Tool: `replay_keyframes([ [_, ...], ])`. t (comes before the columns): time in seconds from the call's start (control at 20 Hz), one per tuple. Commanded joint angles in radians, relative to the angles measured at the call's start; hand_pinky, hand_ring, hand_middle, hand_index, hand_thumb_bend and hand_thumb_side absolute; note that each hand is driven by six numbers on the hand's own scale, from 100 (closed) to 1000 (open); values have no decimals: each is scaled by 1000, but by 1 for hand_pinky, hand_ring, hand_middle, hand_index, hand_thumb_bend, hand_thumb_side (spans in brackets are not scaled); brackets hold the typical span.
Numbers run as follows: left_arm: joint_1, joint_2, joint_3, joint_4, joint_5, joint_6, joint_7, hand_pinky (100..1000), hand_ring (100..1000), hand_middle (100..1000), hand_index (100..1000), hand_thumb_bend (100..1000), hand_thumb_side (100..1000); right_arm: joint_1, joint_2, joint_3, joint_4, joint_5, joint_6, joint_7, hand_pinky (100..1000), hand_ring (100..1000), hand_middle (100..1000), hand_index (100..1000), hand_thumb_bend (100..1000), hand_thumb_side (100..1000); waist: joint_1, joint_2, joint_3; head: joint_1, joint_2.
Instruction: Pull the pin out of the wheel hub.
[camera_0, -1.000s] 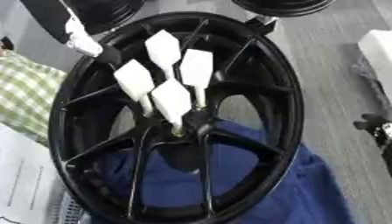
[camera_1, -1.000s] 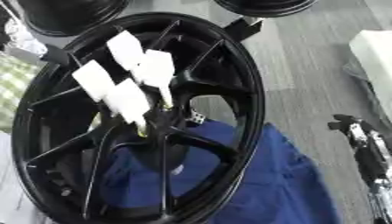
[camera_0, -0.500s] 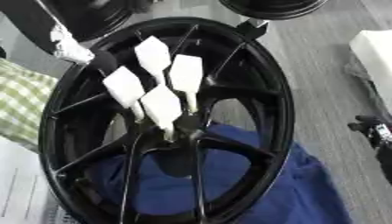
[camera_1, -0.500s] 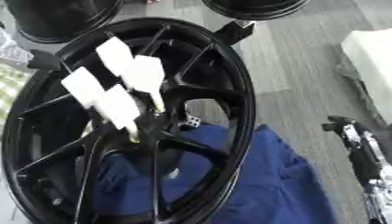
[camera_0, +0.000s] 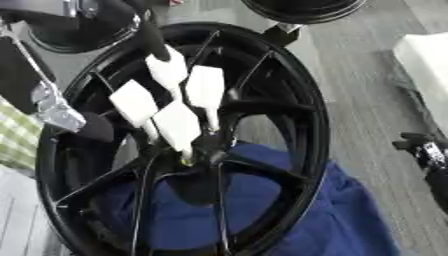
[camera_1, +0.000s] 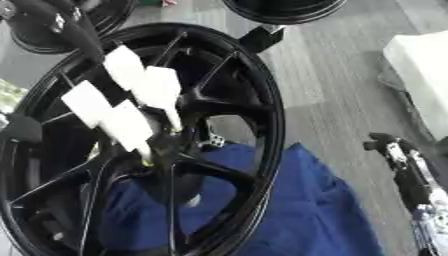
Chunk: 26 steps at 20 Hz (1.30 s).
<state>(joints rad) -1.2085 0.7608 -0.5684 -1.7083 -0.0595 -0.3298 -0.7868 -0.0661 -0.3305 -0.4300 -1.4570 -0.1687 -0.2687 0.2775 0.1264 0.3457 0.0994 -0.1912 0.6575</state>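
My left hand (camera_0: 175, 107) was at the wheel's upper left, and four pins with big white heads stood in the hub (camera_0: 188, 145), straight and spread, their tips gathered at the hub's centre. The small yellowish lower end of one pin (camera_0: 186, 159) showed just below its white head. A blue cloth (camera_0: 297, 210) lay beneath the hub's lower part.
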Motion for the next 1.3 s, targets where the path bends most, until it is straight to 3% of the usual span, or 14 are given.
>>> replay_keyframes([
  [0.05,-1,44,11,-24,-16,-114,-120,834,735,709,845,551,403,-5,-25,1,-20,3,-3,4,1000,796,567,743,100,751,-7,-13,-2,3,-4],
  [0.3,28,60,23,-33,-44,-116,-120,830,730,726,846,557,373,-7,-23,3,-21,4,-3,6,1000,795,567,743,100,751,-10,-10,-4,5,-3],
  [0.6,57,71,46,-30,-96,-113,-120,838,800,797,883,523,315,-10,-21,6,-23,4,-3,8,1000,796,568,743,100,752,-13,-6,-6,11,2],
  [1.3,59,45,78,18,-89,-74,-120,819,748,728,816,359,327,-14,-17,9,-24,3,-1,10,1000,796,568,742,100,753,-17,-1,-13,11,9],
])
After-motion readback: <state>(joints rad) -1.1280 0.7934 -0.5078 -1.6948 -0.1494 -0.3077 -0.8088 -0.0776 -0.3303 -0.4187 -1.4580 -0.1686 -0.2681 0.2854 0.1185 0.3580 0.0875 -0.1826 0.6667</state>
